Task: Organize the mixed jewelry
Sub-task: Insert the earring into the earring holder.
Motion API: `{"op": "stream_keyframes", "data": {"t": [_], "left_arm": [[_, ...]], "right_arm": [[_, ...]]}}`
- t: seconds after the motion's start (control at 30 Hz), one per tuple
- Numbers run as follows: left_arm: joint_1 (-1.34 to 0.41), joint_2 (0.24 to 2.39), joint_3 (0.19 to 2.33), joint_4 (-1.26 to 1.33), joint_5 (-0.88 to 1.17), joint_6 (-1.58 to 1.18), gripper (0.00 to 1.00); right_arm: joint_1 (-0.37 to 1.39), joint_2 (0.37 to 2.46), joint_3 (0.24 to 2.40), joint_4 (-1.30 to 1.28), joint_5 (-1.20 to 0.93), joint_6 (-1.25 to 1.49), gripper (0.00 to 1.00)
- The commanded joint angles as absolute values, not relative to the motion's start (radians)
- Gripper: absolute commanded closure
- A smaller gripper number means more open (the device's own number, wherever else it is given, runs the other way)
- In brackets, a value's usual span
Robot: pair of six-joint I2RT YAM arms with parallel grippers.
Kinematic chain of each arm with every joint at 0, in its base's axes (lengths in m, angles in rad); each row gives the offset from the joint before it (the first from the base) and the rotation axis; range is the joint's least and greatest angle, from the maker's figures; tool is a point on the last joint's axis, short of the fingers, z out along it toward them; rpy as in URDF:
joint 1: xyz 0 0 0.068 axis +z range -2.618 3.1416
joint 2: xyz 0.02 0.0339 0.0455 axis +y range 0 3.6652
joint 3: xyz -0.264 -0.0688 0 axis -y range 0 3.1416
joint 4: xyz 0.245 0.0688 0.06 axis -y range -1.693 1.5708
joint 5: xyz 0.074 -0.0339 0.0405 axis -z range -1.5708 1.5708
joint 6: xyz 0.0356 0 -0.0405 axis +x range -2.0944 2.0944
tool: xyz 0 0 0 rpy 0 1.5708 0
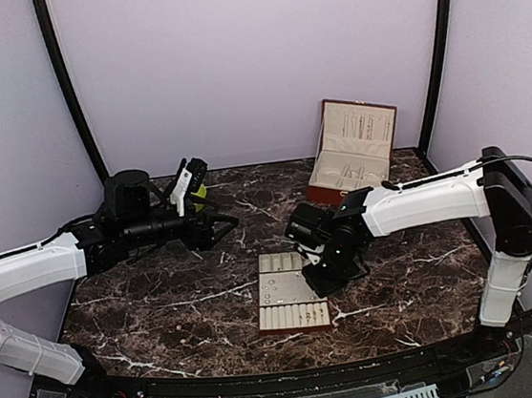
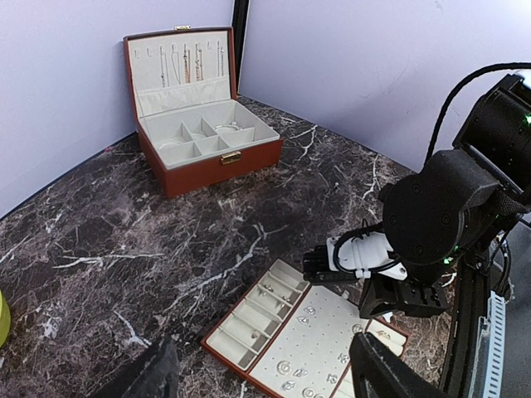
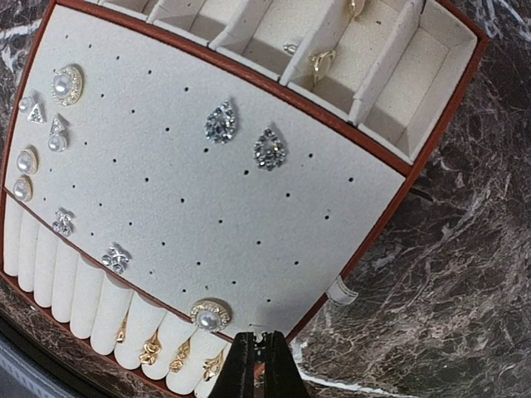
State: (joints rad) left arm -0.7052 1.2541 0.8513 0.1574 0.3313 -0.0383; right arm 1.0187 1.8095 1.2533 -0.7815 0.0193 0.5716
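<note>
The mixed jewelry lies on a beige tray (image 3: 390, 195) with a brown edge. Two teardrop crystal studs (image 3: 221, 121) and pearl studs (image 3: 210, 315) sit on its pin panel. Gold rings (image 3: 149, 348) sit in the ring rolls, and small pieces (image 3: 322, 58) lie in the slots. My right gripper (image 3: 259, 348) is shut just above the panel's near edge, by the pearl stud. A tiny pale speck shows between its tips, too small to name. My left gripper (image 2: 265, 381) hangs open and empty, well back from the tray (image 2: 249, 327).
An open brown jewelry box (image 2: 199, 141) stands at the back by the wall, with chains hanging in its lid. A lime-green bowl (image 1: 202, 193) sits behind my left gripper. The right arm (image 2: 448, 215) leans over the tray's (image 1: 291, 290) right side.
</note>
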Motion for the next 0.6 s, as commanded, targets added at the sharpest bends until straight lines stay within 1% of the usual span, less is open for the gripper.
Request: {"op": "stream_keyframes", "data": {"t": [0.0,0.57], "left_arm": [[-0.704,1.234,0.852,0.164,0.336,-0.05,0.27],[-0.705,1.234,0.847,0.171,0.341,-0.059,0.27]], "right_arm": [[1.034,1.833,1.288,-0.747,0.032,0.561,0.94],[1.034,1.834,1.309,-0.741,0.04,0.569,0.91]]}}
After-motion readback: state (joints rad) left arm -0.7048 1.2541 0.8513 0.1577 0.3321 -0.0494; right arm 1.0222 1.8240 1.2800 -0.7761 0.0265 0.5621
